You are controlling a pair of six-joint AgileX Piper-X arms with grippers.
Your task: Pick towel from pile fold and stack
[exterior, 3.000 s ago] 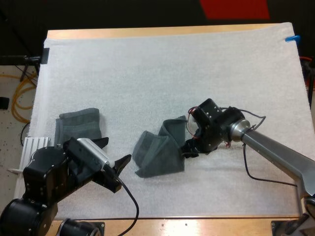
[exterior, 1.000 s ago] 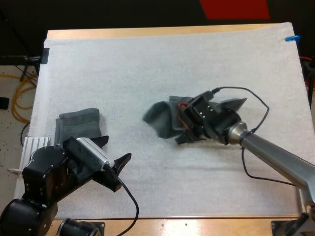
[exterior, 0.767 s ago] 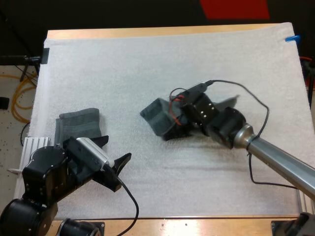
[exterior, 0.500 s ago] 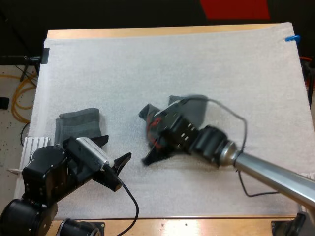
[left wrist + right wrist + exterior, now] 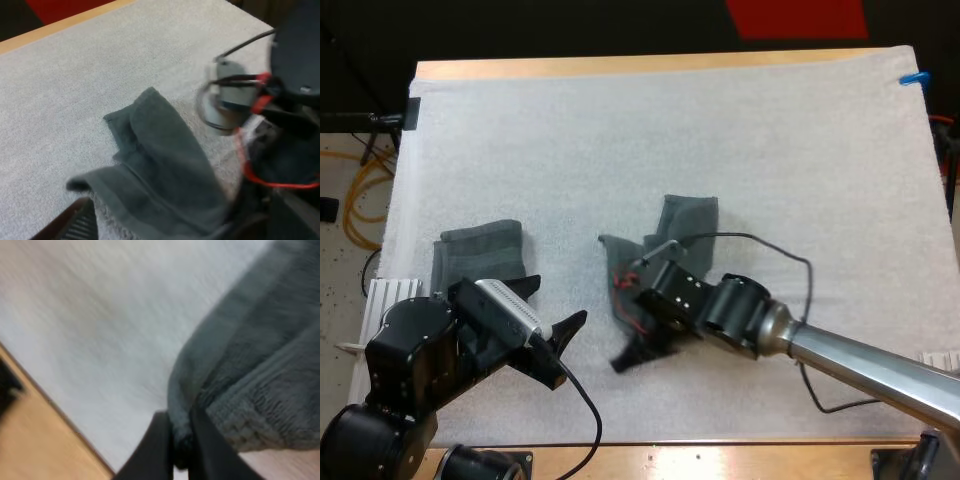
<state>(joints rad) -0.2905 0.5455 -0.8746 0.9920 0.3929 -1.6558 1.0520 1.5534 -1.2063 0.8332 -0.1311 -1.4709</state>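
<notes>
Right gripper (image 5: 628,325) clenched on towel (image 5: 682,225) hem, pinch plain in right wrist view; rest of towel lies on mat (image 5: 620,130) behind it. Left gripper (image 5: 558,302) released, fingers apart; folded towel (image 5: 480,255) just beside it.

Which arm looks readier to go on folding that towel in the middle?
Right. The right tool is pinched on the towel's edge; the left tool sits open, apart from it, near the folded towel.
</notes>
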